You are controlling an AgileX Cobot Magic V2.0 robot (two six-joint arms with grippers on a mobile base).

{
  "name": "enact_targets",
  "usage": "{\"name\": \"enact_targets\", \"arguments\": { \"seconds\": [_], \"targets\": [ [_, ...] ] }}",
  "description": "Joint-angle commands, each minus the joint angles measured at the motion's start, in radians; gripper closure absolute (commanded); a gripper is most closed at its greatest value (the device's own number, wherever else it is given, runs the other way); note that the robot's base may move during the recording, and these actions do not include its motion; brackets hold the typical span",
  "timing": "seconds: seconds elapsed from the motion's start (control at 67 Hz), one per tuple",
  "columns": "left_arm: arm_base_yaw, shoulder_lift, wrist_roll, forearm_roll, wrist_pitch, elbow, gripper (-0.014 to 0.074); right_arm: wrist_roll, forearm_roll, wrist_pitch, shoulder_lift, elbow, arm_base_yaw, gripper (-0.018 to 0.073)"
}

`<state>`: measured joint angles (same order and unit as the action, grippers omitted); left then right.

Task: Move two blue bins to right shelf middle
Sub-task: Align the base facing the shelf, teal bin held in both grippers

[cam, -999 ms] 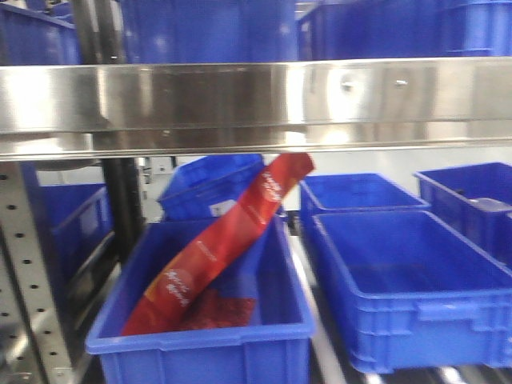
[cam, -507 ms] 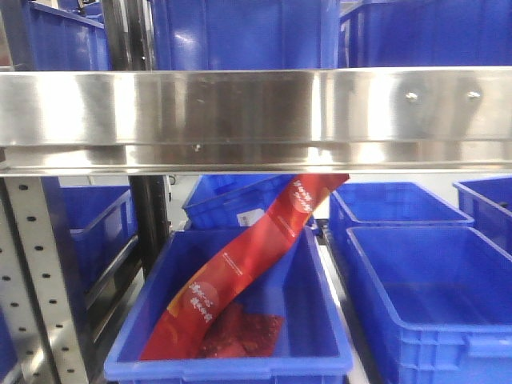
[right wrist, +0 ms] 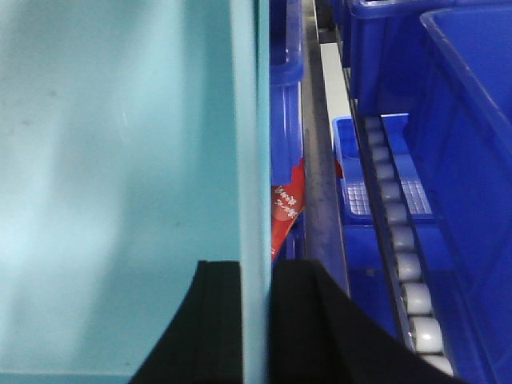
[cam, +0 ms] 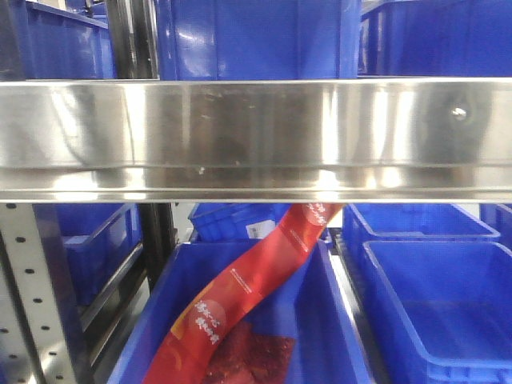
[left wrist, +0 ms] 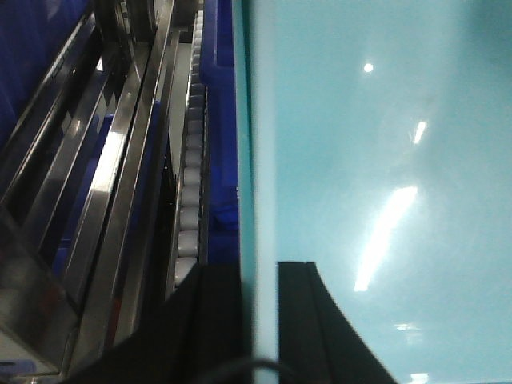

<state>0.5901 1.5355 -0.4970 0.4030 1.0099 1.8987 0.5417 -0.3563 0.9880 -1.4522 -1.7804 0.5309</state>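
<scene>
My left gripper (left wrist: 258, 320) and right gripper (right wrist: 256, 320) were each clamped over a wall of a pale blue bin (left wrist: 384, 160) (whether one bin or two stacked, I couldn't tell), carried, not yet placed, facing the shelf's steel rail (cam: 256, 132), the landing spot out of view.

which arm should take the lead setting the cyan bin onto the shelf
Neither clearly: the left gripper and right gripper each clamp a wall of the cyan bin, so both should probably lift together over the steel rail.
</scene>
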Motion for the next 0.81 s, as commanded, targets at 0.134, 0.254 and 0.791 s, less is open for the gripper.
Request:
{"name": "enact_targets", "arguments": {
  "seconds": [0.134,0.254,0.791],
  "targets": [
    [0.003,-0.013,-0.007,0.011,-0.064,0.018,0.0707,-0.002,-0.030,-0.098,0.019,-0.015,0.000,0.0725],
    [0.003,-0.013,-0.007,0.011,-0.064,0.018,0.0707,-0.002,-0.030,-0.098,0.019,-0.015,0.000,0.0725],
    [0.003,-0.013,-0.007,0.011,-0.064,0.018,0.0707,-0.002,-0.030,-0.098,0.019,-0.015,0.000,0.0725]
  ]
}}
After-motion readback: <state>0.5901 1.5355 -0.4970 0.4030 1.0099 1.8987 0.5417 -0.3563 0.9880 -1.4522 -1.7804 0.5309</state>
